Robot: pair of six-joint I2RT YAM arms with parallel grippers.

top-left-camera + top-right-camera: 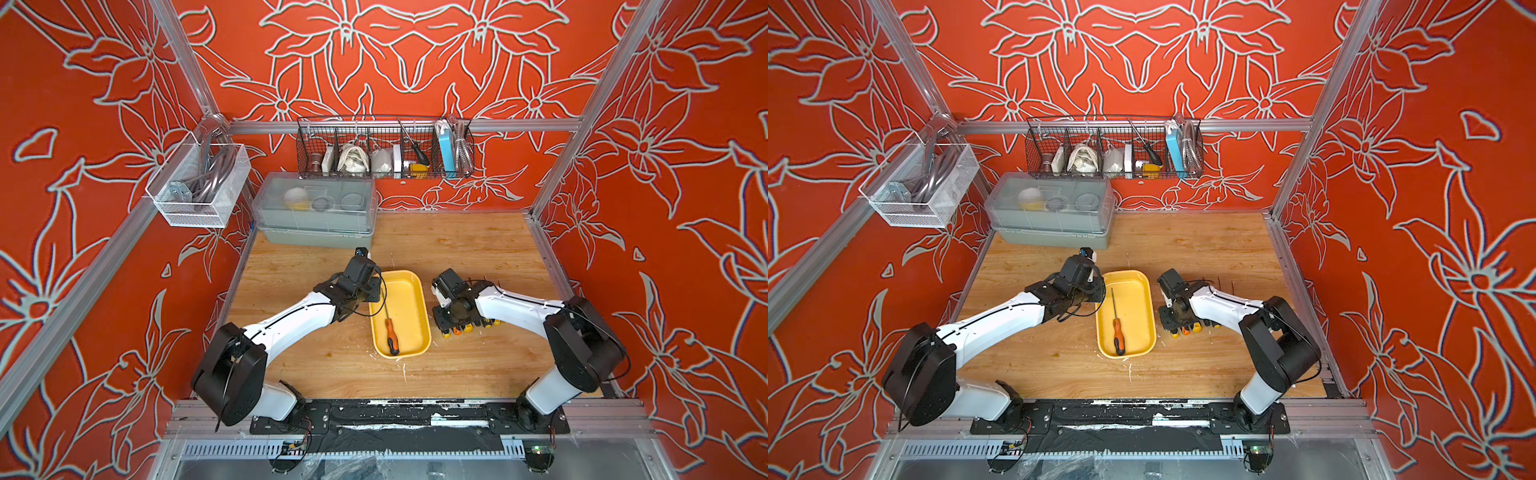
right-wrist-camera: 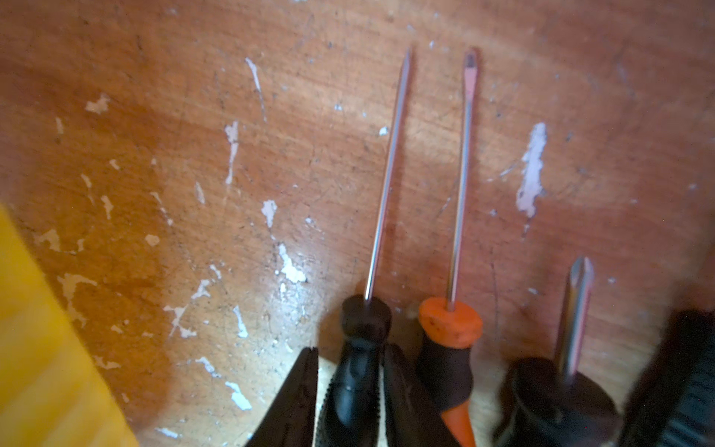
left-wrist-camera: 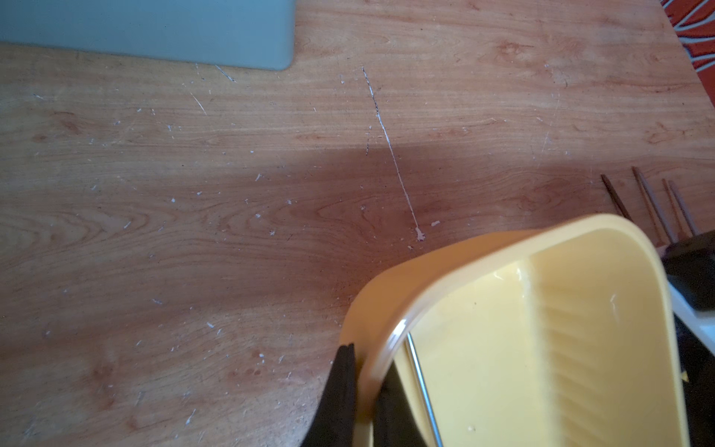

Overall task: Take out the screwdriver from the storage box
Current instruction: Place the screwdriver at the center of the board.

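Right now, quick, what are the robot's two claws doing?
Left gripper: closed on the rim of the shallow yellow plastic tray.
Right gripper: around the black-handled steel screwdriver; gripping or loose cannot be told.

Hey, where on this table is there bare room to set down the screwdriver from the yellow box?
Widest bare table: the far stretch between the grey box and the right wall, beyond the storage box. Also the near strip between it and the base rail. Crowded: right of it, where the right pincer sits among the laid-out screwdrivers.
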